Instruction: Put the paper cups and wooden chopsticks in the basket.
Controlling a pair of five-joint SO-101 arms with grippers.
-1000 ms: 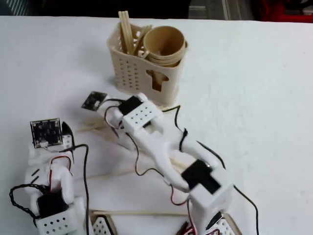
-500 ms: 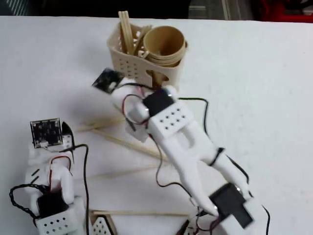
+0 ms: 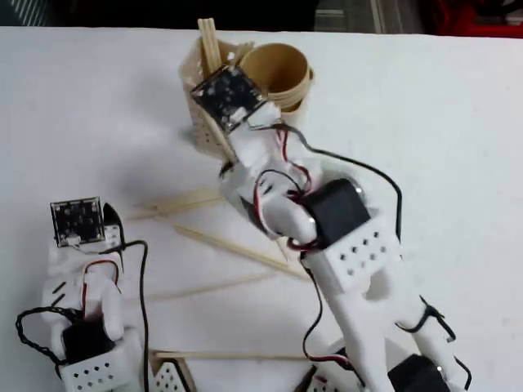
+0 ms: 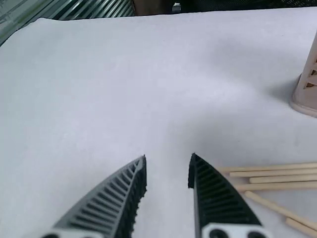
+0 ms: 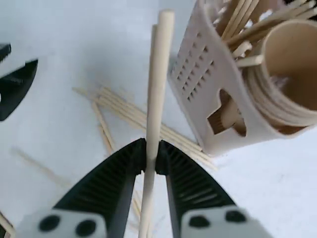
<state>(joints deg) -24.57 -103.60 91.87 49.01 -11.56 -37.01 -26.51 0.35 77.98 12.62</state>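
1. right gripper (image 5: pixel 151 148): jaws clamped on a wooden chopstick (image 5: pixel 159 69), raised just beside the basket (image 5: pixel 195 69).
2. left gripper (image 4: pixel 167 171): jaws slightly apart, holding nothing, low over the table (image 4: pixel 99 74).
3. paper cups (image 3: pixel 278 69): nested inside the basket, beside upright sticks.
4. loose chopsticks (image 3: pixel 237 249): lying on the table near the basket.

1. I work over a plain white table (image 3: pixel 458 122).
2. The basket (image 5: pixel 198 64) stands upright on it, on the far side from me.
3. Loose wooden chopsticks (image 3: pixel 233 247) lie flat on the table. A bundle (image 3: pixel 176 200) is near the basket's foot, single ones are scattered nearer me, and one lies along the near edge.
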